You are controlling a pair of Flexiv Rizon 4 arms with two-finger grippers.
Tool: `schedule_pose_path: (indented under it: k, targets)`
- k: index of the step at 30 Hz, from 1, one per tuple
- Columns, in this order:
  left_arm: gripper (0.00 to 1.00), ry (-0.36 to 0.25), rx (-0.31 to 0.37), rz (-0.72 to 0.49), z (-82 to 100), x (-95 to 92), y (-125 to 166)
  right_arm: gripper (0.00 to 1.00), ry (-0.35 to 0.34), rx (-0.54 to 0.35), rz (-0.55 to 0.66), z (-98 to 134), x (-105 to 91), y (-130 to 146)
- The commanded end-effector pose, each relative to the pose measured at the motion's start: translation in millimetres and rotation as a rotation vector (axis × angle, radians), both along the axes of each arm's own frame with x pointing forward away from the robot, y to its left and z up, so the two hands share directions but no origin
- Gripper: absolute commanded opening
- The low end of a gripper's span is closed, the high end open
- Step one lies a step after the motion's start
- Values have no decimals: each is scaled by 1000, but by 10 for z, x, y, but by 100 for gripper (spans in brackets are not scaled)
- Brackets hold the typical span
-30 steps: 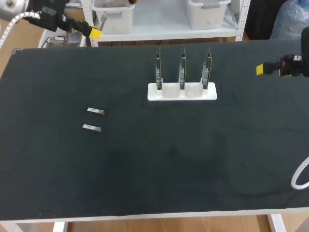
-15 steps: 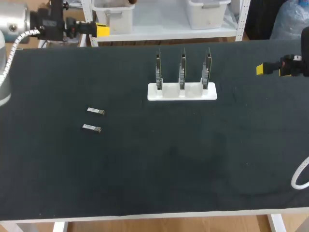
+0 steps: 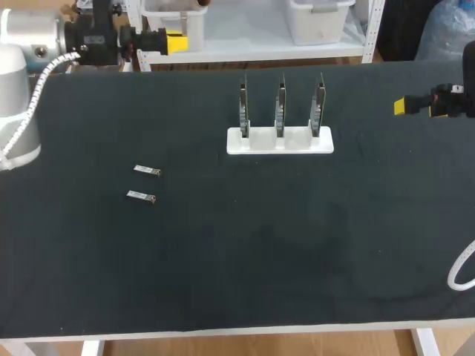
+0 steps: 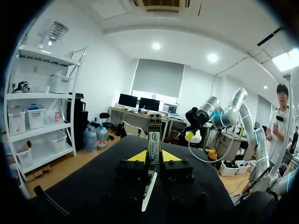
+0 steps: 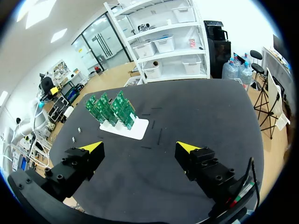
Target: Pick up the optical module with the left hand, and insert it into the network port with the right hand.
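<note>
A: Which step was it?
B: Pickup was done. The left gripper (image 3: 176,42) hovered upper left; it was closed on an optical module. The right gripper (image 5: 140,148) gaped empty. Two small silver optical modules (image 3: 147,171) (image 3: 140,196) lay mid-left on the black bench (image 3: 223,259).
A: Next?
B: Carry the held module to a network port and insert it. The ports on the upright green network cards (image 3: 280,111) were too small to see.

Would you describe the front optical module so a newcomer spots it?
On the dark table, look left of the white stand holding three boards. Of two silver modules there, the front module lies nearer the table's front edge than the rear module.
</note>
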State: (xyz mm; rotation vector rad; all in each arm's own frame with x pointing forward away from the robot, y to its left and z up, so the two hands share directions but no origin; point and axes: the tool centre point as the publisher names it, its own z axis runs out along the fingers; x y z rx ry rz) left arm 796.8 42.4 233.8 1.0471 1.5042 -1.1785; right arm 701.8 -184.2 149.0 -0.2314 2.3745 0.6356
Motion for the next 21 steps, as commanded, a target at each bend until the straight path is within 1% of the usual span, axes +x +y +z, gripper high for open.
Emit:
schedule_pose_path:
  k: [1,7,13,21]
  targets:
    - [0,3,-12,-5,-34,-3,-60,100,0,-2,-2,10,-15,-2]
    - [0,2,-34,-20,-26,4,-159,100,0,-2,-2,10,-15,-2]
    - [0,7,-48,-57,-45,-5,-351,100,0,-2,-2,10,-15,-2]
    - [0,10,-43,-102,-96,23,-572,100,0,-2,-2,10,-15,-2]
